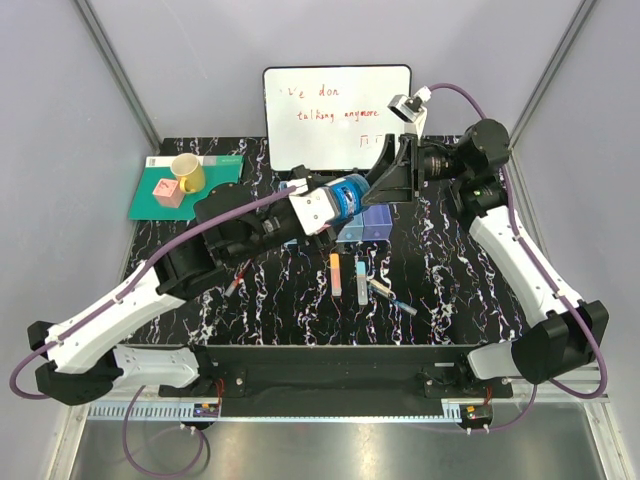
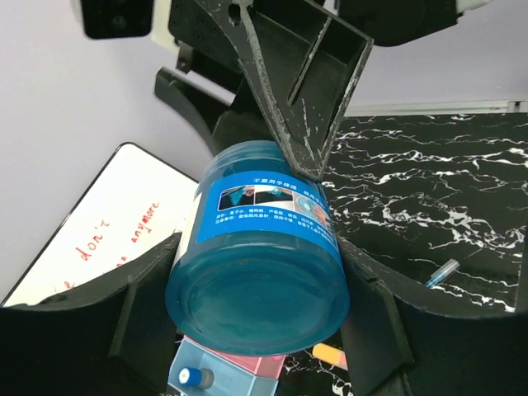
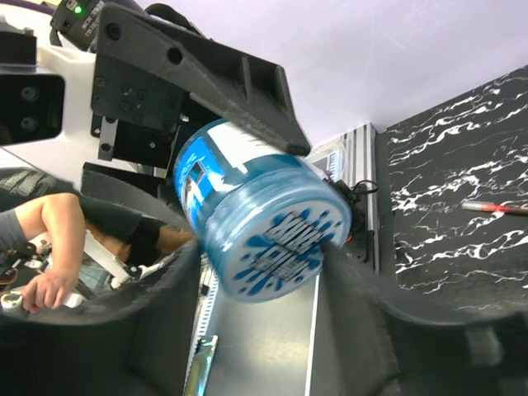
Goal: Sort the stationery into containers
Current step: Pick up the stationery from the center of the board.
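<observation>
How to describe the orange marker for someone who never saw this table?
On the black marbled table, find the translucent bins near its middle. Just nearer the arms lie two stubby markers: the orange marker is left of the light-blue marker.

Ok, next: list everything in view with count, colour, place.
blue jar: one, translucent blue, held in air between both grippers
row of bins: one, translucent blue, pink, purple, centre, partly under jar
orange marker: one, orange, in front of bins
light-blue marker: one, light blue, beside orange marker
small pens: two, white and blue, right of markers
dark-red pen: one, dark red, left of markers
whiteboard: one, white, red writing, back edge
green mat: one, green, back left
yellow cup: one, yellow, on mat
pink cube: one, pink, on mat
left gripper: one, black, shut on jar
right gripper: one, black, shut on jar
</observation>
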Robot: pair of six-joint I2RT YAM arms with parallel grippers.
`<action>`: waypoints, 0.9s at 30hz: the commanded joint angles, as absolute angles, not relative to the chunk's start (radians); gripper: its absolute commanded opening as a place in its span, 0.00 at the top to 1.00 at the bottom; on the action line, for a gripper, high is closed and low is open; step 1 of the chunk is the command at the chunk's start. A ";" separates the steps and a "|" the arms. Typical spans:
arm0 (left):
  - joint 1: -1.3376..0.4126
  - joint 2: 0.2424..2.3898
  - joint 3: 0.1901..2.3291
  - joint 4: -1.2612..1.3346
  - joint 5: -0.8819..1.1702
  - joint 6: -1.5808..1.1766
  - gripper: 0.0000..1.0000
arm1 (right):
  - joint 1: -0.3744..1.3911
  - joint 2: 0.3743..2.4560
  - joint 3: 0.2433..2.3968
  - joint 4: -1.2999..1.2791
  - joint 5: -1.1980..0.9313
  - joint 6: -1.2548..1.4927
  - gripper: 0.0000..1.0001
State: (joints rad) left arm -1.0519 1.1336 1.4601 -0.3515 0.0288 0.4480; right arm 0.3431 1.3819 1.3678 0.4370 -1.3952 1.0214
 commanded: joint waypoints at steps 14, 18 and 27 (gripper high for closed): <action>-1.086 1.143 1.514 -0.198 0.037 0.456 1.00 | 0.342 1.367 1.375 0.512 -1.399 1.083 0.00; -1.103 1.131 1.517 -0.209 0.026 0.466 1.00 | 0.342 1.391 1.333 0.670 -1.414 1.183 0.00; -1.117 1.095 1.464 -0.114 0.049 0.555 1.00 | 0.353 1.433 1.316 0.859 -1.405 1.347 0.00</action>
State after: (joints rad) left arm -1.0981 1.1530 1.4597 -0.3202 0.0097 0.5049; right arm 0.3412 1.4227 1.3251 0.7376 -1.4117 1.2690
